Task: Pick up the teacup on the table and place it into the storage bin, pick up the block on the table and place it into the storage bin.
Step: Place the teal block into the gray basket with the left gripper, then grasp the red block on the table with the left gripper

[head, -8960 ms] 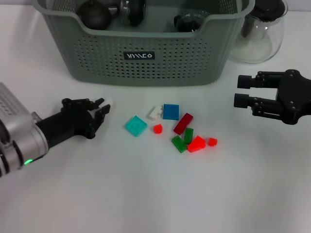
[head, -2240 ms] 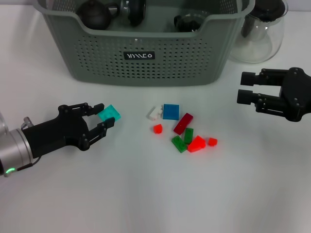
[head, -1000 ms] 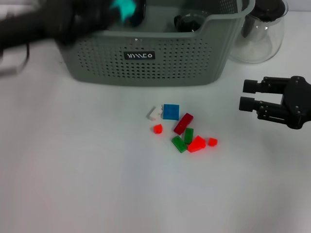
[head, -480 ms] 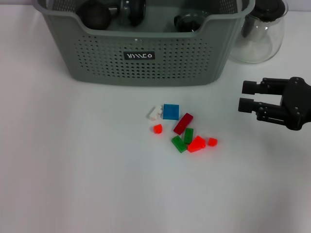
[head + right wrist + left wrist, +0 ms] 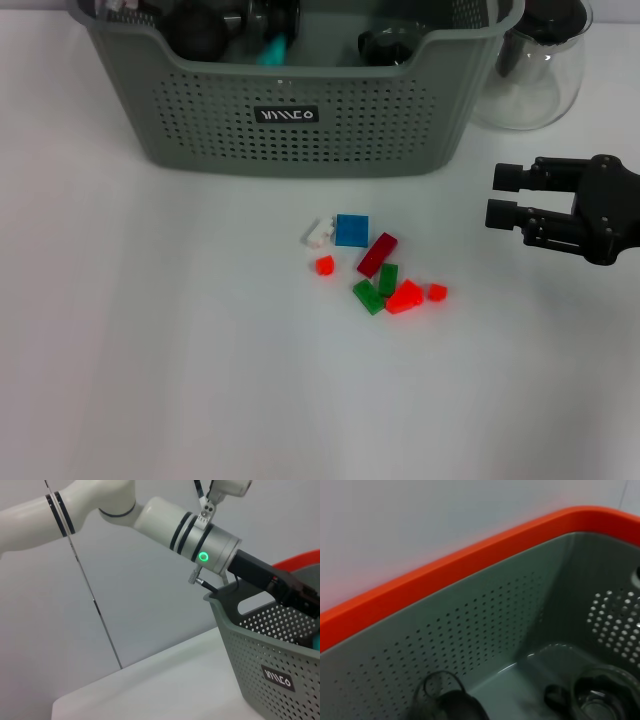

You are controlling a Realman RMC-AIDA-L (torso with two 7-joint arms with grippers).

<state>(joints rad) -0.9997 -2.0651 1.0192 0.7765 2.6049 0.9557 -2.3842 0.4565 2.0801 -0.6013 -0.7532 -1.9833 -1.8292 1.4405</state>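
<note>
The storage bin [image 5: 290,115] stands at the back of the table, and its perforated inside wall [image 5: 485,630] fills the left wrist view. A teal block [image 5: 272,48] lies inside it among three dark tea vessels [image 5: 195,28]. No teacup shows on the table. Several loose blocks lie in front of the bin, among them a blue one [image 5: 351,230], a dark red one [image 5: 377,254] and a green one [image 5: 370,296]. My left gripper [image 5: 302,600] reaches over the bin's rim and is out of the head view. To the right of the blocks, my right gripper [image 5: 505,195] hovers open and empty.
A clear glass jug [image 5: 530,60] stands at the back right, beside the bin. White table surface stretches to the left of the blocks and in front of them.
The left arm lifted the teal block from the table, carried it over the bin and left the head view. The teal block now lies in the bin. The right gripper has barely moved.
</note>
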